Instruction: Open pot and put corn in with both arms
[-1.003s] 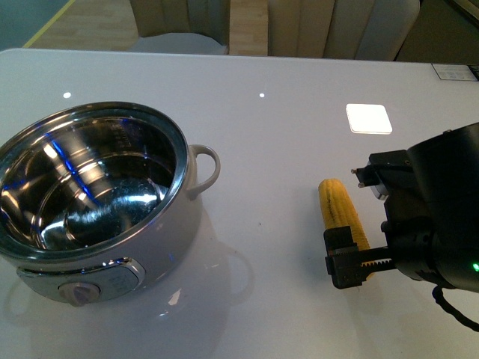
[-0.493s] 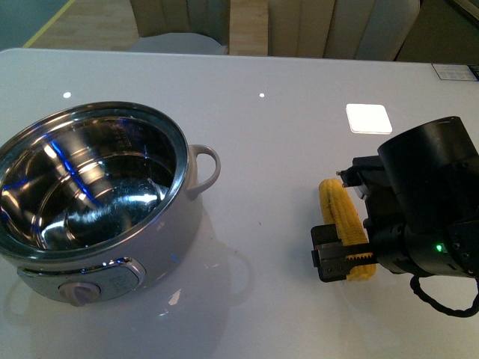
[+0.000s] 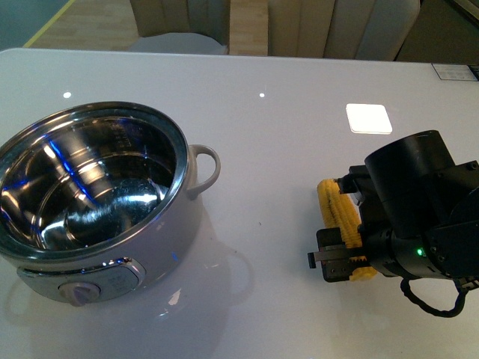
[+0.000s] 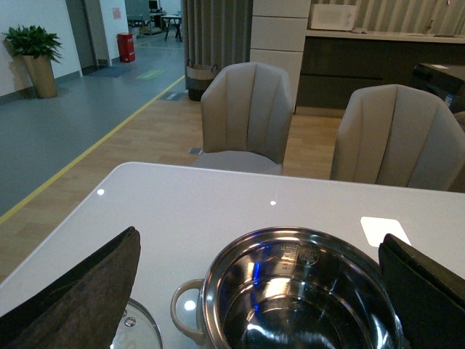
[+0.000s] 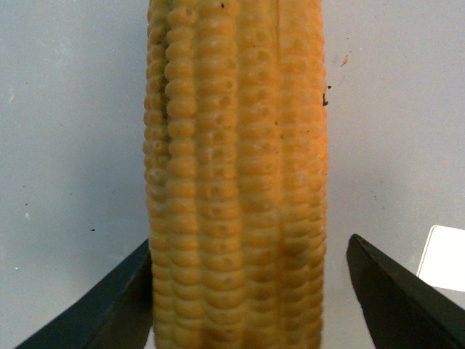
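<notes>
The cream pot (image 3: 97,217) stands open on the left of the white table, its steel inside bare. The yellow corn (image 3: 337,213) lies on the table at the right. My right gripper (image 3: 346,254) is open and straddles the cob's near end; the arm hides much of the cob. In the right wrist view the corn (image 5: 236,174) fills the middle between the two black fingers (image 5: 392,302), closer to one finger. My left gripper (image 4: 261,291) is open on the near side of the pot (image 4: 305,298), out of the front view. A glass lid (image 4: 138,331) lies beside the pot.
A flat white square lies on the table (image 3: 262,134) behind the corn. Chairs (image 4: 247,116) stand beyond the table's far edge. A paper label (image 3: 455,72) lies at the far right corner.
My right arm has moved left and down over the corn. Its open fingers now sit around the cob's near end. The pot has not moved.
</notes>
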